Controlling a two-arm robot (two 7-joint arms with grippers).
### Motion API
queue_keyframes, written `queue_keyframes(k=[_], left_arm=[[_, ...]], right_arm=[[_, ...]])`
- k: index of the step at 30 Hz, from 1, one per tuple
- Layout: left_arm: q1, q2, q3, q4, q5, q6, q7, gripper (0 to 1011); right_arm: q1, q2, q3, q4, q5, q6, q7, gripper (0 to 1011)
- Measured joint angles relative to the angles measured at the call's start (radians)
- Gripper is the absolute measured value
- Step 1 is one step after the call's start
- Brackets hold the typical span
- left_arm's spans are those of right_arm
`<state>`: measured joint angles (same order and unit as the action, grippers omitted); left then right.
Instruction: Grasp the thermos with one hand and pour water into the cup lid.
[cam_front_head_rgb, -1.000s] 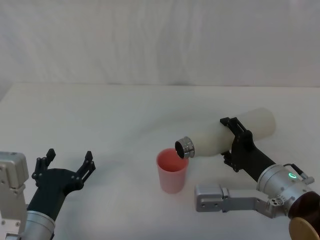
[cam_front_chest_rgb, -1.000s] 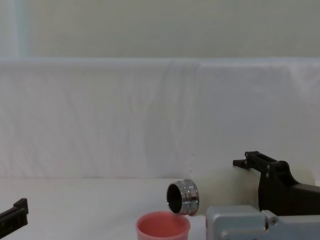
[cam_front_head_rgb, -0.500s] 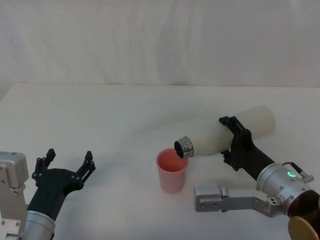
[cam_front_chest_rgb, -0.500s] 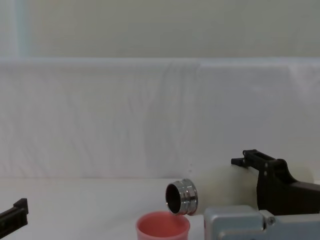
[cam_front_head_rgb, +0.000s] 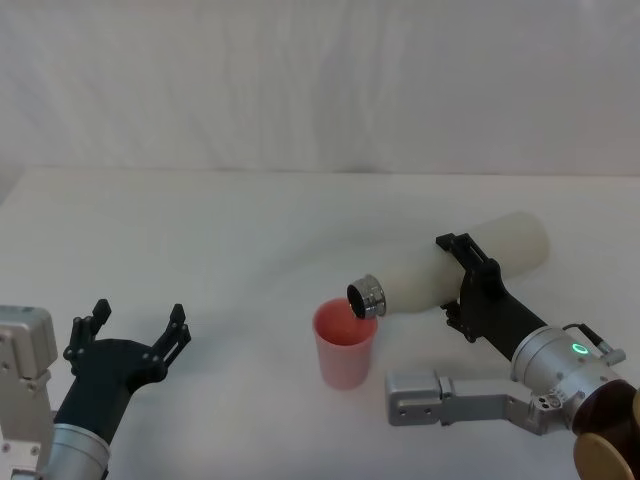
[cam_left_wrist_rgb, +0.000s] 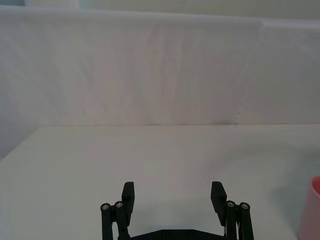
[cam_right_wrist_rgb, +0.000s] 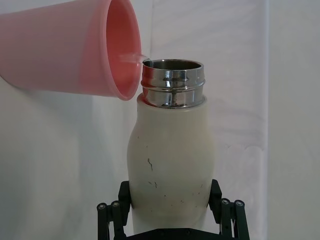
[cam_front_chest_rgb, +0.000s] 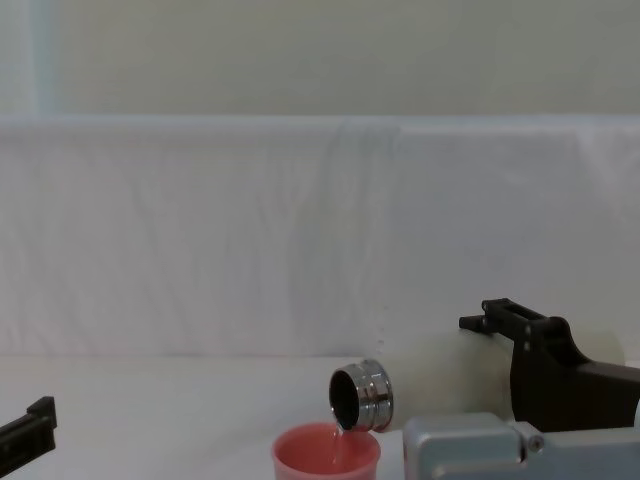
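Observation:
The cream-white thermos (cam_front_head_rgb: 455, 263) lies tilted, its steel neck (cam_front_head_rgb: 364, 297) low over the pink cup lid (cam_front_head_rgb: 344, 343). My right gripper (cam_front_head_rgb: 462, 280) is shut on the thermos body. A thin stream of water runs from the neck (cam_front_chest_rgb: 360, 397) into the cup lid (cam_front_chest_rgb: 326, 453). The right wrist view has the thermos (cam_right_wrist_rgb: 170, 160) between the fingers and water passing from its mouth into the cup lid (cam_right_wrist_rgb: 75, 52). My left gripper (cam_front_head_rgb: 135, 328) rests open over the table at the near left, well away from the cup lid; its fingers (cam_left_wrist_rgb: 128, 196) stand apart.
A white cloth covers the table (cam_front_head_rgb: 250, 220) and the wall behind it. My right forearm's grey link (cam_front_head_rgb: 440, 397) lies low, just right of the cup lid. Bare table stretches between my left gripper and the cup lid.
The thermos has tipped a little further, its neck dropping slightly toward the cup lid. Water now runs out of the neck. The left arm has not moved.

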<state>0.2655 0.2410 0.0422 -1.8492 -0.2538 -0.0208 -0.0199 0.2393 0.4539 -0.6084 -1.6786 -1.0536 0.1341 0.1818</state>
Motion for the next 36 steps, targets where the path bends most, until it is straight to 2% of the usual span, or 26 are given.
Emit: queue_keyframes(k=[36], left_arm=[[0.000, 0.000, 0.000, 0.000, 0.000, 0.000, 0.000, 1001]], right_arm=[[0.014, -0.001, -0.011, 0.000, -0.020, 0.010, 0.008, 951]])
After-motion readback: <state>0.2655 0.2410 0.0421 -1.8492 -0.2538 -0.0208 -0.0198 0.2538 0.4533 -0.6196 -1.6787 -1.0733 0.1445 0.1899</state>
